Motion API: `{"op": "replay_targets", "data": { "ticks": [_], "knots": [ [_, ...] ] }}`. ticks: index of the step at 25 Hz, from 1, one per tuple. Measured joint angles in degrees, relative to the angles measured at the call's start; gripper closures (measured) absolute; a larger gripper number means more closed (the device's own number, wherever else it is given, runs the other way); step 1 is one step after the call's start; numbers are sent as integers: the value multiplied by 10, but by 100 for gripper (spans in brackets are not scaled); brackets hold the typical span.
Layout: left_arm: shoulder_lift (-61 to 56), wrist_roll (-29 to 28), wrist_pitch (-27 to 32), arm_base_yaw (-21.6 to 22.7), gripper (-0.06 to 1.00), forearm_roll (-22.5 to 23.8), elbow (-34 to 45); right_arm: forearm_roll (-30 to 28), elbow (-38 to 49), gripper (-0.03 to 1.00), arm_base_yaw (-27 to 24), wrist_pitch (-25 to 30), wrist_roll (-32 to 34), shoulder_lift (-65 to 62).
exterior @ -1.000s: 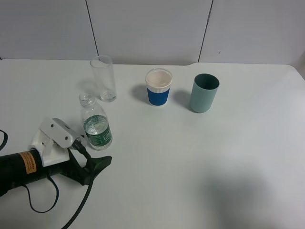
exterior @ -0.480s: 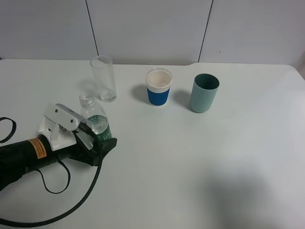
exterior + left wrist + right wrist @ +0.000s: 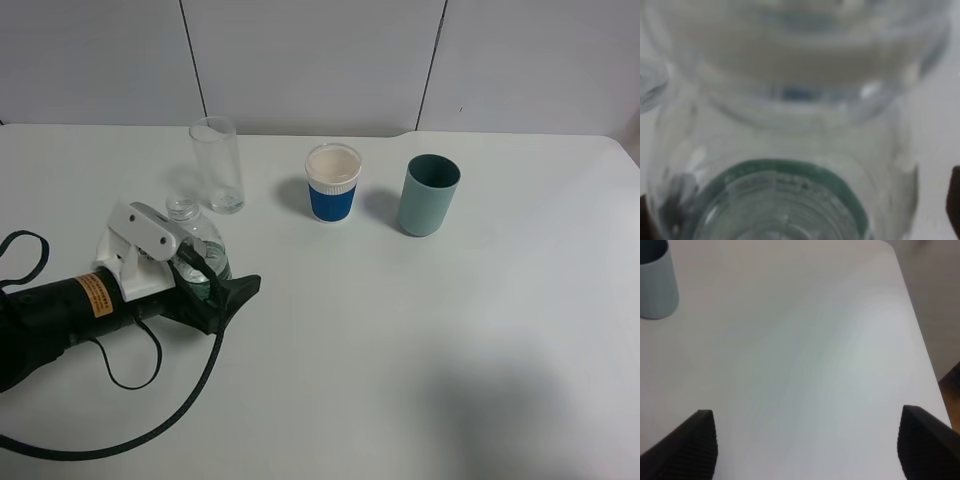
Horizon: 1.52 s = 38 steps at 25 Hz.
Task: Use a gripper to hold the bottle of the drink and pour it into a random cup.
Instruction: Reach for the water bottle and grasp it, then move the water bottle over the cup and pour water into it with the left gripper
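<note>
Since the earlier frame my left claw (image 3: 215, 275) has come forward from 7 o'clock. Now its jaws are wide open on both sides of the bottle (image 3: 197, 240) and do not yet press it. The bottle stands upright on the worktop (image 3: 450, 350), and the tall glass (image 3: 218, 165) is near, at 1 o'clock of it. I think I should close slowly at the middle of the body and keep the bottle upright, because the neck has no cap. My right claw (image 3: 810, 450) is open and empty.

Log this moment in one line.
left gripper: jaws open around bottle | right gripper: jaws open, empty | glass tumbler: empty
</note>
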Motion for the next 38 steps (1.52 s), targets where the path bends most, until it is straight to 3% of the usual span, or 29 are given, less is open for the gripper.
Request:
{"op": "replay_targets", "data": {
  "ticks": [4,8,10,19,25,35,38],
  "knots": [
    [0,0,0,0,1,5,-3,0,0,23,0,0,0,0],
    [0,0,0,0,33,6,-6,0,0,23,0,0,0,0],
    [0,1,-1,0,41,10,-6,0,0,23,0,0,0,0],
    [0,-2,0,0,41,10,-6,0,0,23,0,0,0,0],
    [-10,-38,5,0,41,20,-6,0,0,23,0,0,0,0],
    [-99,-47,7,0,41,12,-6,0,0,23,0,0,0,0],
    [-135,-61,34,0,41,10,-5,0,0,23,0,0,0,0]
  ]
}}
